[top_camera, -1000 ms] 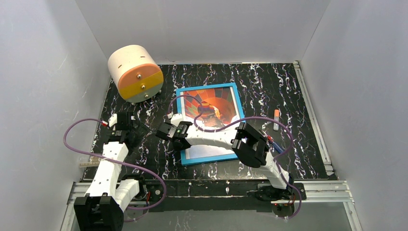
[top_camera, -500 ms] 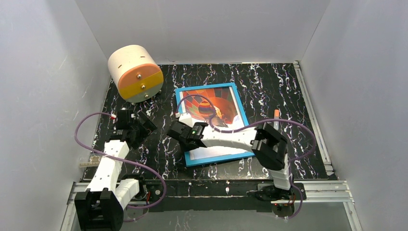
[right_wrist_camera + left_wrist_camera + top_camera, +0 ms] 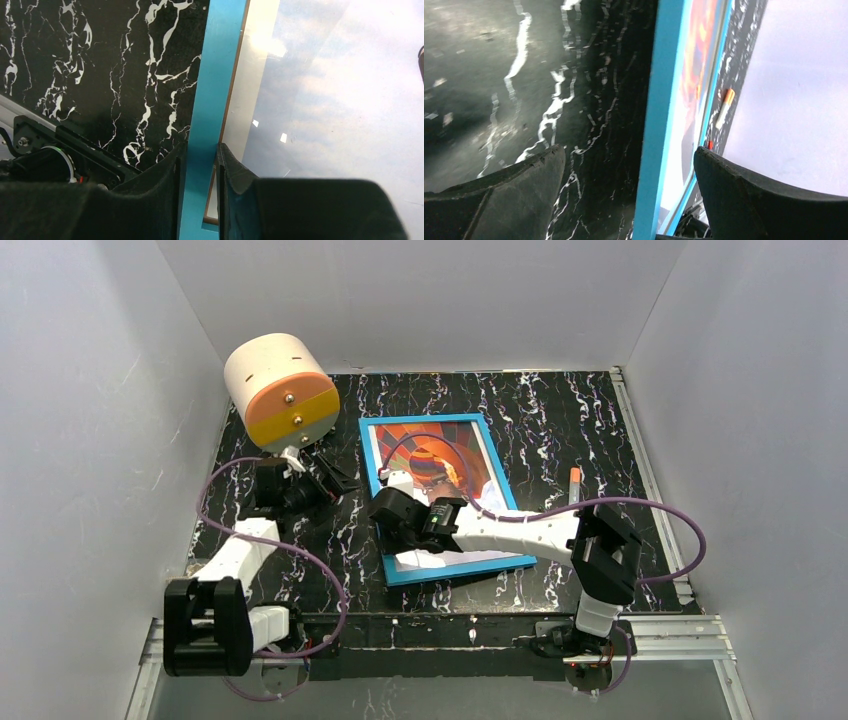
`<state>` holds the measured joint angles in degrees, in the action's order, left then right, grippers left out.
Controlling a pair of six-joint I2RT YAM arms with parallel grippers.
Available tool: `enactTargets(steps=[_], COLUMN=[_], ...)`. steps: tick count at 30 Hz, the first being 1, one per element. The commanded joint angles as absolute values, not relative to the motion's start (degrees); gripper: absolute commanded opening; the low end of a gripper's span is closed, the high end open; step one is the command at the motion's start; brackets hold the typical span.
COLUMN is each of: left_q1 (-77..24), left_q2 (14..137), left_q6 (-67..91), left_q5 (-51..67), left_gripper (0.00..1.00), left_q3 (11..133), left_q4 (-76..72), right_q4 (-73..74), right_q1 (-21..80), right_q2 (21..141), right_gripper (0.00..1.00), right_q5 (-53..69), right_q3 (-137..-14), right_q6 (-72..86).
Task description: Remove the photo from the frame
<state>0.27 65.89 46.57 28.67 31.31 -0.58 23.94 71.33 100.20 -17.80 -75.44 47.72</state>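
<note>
The frame [image 3: 462,571] is bright blue and is tilted, its left side raised off the black marble table, with the hot-air balloon photo [image 3: 470,445] inside it. My right gripper [image 3: 393,512] is shut on the frame's left rail [image 3: 207,100], one finger [image 3: 165,185] outside and one on the photo side; the photo's pale sky [image 3: 340,100] shows beside it. My left gripper [image 3: 335,475] is open just left of the frame. In the left wrist view [image 3: 628,152] the blue rail [image 3: 659,125] stands between its spread fingers, with the photo [image 3: 698,75] beyond. No contact shows there.
A white cylinder with an orange, yellow and grey face [image 3: 280,390] stands at the back left. A small orange-and-white stick [image 3: 574,488] lies right of the frame, also in the left wrist view [image 3: 725,102]. White walls enclose the table; a metal rail [image 3: 650,470] runs along the right.
My left arm has swung right and forward, from the table's left side to the frame's left edge. The right arm's elbow has moved right, and the frame's near end has turned slightly right.
</note>
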Motion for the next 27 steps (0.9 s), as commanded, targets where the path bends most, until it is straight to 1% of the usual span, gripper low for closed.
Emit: enactTargets(steps=[1,4,7,12,14,16,24,26,27], left_q1=[-2.37,-3.21,-6.30,-9.01,-9.26,-9.32,-9.32,-9.31,-9.27], left_q2=[70.75,74.54,77.78,82.08,82.34,82.35,82.27,82.24,82.22], left_q6=[46.39,50.14,48.73,51.36,52.15,52.50,54.94,54.92,55.05], left_q5=[34.49,37.60,36.09,36.77,36.63,36.74,37.88,38.12,38.21], left_gripper=[0.98,0.96,0.95,0.81,0.77,0.70,0.54,0.48,0.46], left_q3=[31.10,31.06,31.78,29.42,28.94,28.83,28.67,28.65,28.60], left_q4=[-11.47,-19.86,-22.14,-30.06,-31.61,-32.75,-35.87,-35.96,-35.95], right_q4=[16.57,16.14,15.66,14.53,14.48,14.32,13.76,13.59,13.55], right_q1=[71.69,71.71,71.75,71.74,71.72,71.77,71.69,71.72,71.67], right_q2=[96.36,96.03,95.34,94.38,94.03,93.88,94.13,94.05,94.04], right_gripper=[0.06,0.06,0.06,0.06,0.07,0.07,0.07,0.08,0.08], right_q5=[-16.16,-16.27,-15.43,-14.26,-14.15,-14.13,-12.84,-12.69,-12.69], right_q3=[-76.45,-76.46,-76.14,-75.12,-74.77,-74.47,-74.01,-73.93,-73.84], right_q6=[46.77,46.30,45.99,45.69,45.65,45.70,45.85,45.77,45.74])
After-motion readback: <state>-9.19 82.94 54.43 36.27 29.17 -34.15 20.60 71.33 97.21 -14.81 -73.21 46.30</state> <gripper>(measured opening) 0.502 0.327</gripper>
